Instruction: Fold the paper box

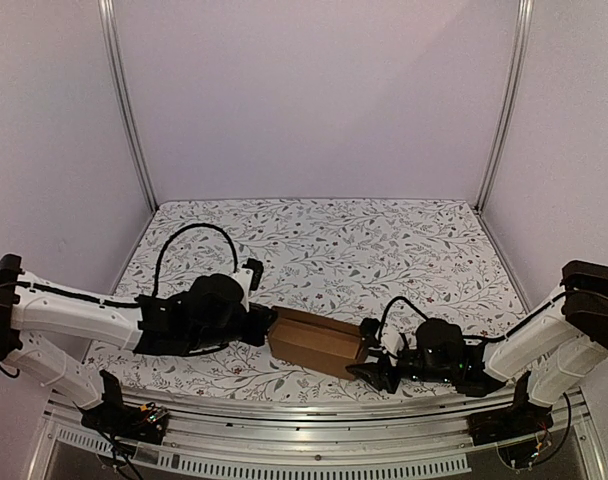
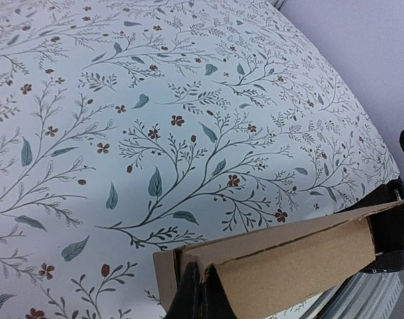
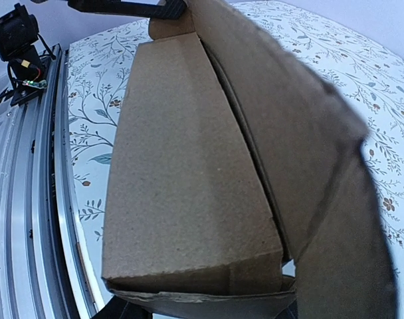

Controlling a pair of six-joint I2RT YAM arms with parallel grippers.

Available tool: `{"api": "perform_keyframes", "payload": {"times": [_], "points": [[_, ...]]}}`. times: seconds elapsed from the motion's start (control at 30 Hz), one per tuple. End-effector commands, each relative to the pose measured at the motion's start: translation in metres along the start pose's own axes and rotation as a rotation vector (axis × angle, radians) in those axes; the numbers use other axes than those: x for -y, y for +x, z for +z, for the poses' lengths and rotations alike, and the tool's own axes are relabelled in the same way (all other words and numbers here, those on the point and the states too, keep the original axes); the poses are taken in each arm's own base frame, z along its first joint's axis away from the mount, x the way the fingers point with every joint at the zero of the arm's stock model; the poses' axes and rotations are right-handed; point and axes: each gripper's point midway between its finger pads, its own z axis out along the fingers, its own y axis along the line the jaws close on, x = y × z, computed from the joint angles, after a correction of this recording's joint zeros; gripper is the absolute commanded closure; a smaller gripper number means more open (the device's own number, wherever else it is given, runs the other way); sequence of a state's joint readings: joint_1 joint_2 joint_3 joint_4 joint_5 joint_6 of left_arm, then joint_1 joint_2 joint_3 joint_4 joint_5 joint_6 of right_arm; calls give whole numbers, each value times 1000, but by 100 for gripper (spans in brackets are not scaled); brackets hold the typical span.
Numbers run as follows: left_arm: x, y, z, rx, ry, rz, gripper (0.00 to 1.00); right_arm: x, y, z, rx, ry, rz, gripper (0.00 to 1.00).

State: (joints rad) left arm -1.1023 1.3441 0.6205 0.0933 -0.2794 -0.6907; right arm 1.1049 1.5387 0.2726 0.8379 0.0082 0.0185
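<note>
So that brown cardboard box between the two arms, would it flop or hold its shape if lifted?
Probably fairly stiff along its length: the paper box shows flat, creased panels. Its ends look weaker, since a loose flap stands away from the side. Likely light, being thin cardboard, and flat-sided, so it should slide rather than roll.

A surface (image 1: pixel 384 240) printed with leafy sprigs and small red flowers lay between plain pale walls (image 1: pixel 314 90), with an aluminium post rising at each far corner, left (image 1: pixel 128 100) and right (image 1: pixel 505 100), and a metal rail (image 1: pixel 314 430) along its near edge.
</note>
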Motion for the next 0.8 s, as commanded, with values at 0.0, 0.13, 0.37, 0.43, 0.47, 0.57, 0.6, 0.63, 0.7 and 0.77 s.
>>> {"api": "perform_keyframes", "payload": {"times": [0.0, 0.13, 0.37, 0.43, 0.47, 0.57, 0.6, 0.63, 0.7, 0.77], "points": [[-4, 105, -5, -370, 0, 95, 100, 39, -6, -4, 28, 201, 64, 50], [-4, 110, -3, -386, -40, 123, 100, 40, -11, -6, 46, 205, 77, 40], [0, 116, -1, -410, -83, 179, 100, 42, -20, -13, 72, 218, 91, 28], [0, 115, -2, -412, -98, 194, 100, 43, -22, -15, 73, 222, 91, 26], [0, 115, -1, -414, -106, 202, 100, 43, -23, -16, 71, 224, 89, 25], [1, 112, -2, -414, -129, 224, 100, 47, -23, -22, 59, 248, 70, 21], [1, 112, -1, -415, -136, 232, 100, 48, -22, -24, 48, 255, 62, 20], [1, 111, -1, -415, -138, 237, 100, 49, -24, -27, 49, 264, 49, 18], [2, 111, -1, -417, -145, 246, 100, 52, -23, -32, 34, 280, 33, 16], [4, 110, 0, -416, -145, 252, 100, 55, -24, -39, 21, 298, 17, 14]]}}
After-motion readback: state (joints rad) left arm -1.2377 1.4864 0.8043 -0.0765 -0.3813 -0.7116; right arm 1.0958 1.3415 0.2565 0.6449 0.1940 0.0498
